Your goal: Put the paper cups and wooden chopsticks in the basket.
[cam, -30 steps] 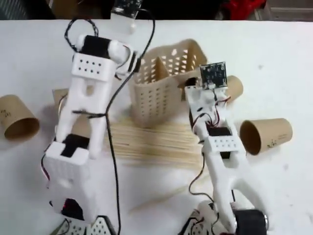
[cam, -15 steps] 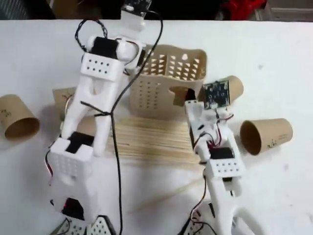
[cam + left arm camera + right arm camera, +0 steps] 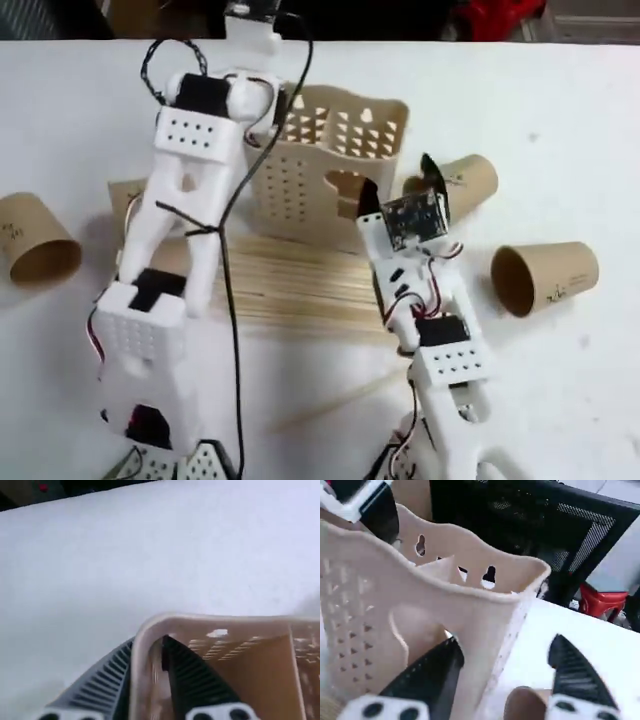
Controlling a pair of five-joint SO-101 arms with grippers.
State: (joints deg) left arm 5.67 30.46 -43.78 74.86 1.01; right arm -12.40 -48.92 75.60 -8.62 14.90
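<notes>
The basket (image 3: 325, 185) is found standing upright toward the far edge of the surface (image 3: 560, 110), about midway between its left and right edges. The left gripper (image 3: 149, 641) is set at the basket's far left corner, with one finger inside the wall and the other outside, so that the rim is pinched between them. The right gripper (image 3: 507, 642) is positioned at the basket's near right corner and is held spread: one finger (image 3: 432, 672) is seen close against the basket's outer wall, and the other stands apart over the white surface. A first paper cup (image 3: 468, 178) is recorded lying on its side just beside the basket's right wall, in line with the gap of the right gripper but not gripped. A second paper cup (image 3: 545, 275) is lying on its side nearer the right edge, with its mouth turned toward the left edge. A third paper cup (image 3: 35, 240) is lying on its side close to the left edge, and a fourth paper cup (image 3: 122, 200) is partly hidden behind the left arm (image 3: 160, 270). The wooden chopsticks (image 3: 300, 285) are laid flat in a bundle just in front of the basket, between the two arms, running left to right. One loose chopstick (image 3: 340, 398) is noted lying aslant closer to the near edge.
</notes>
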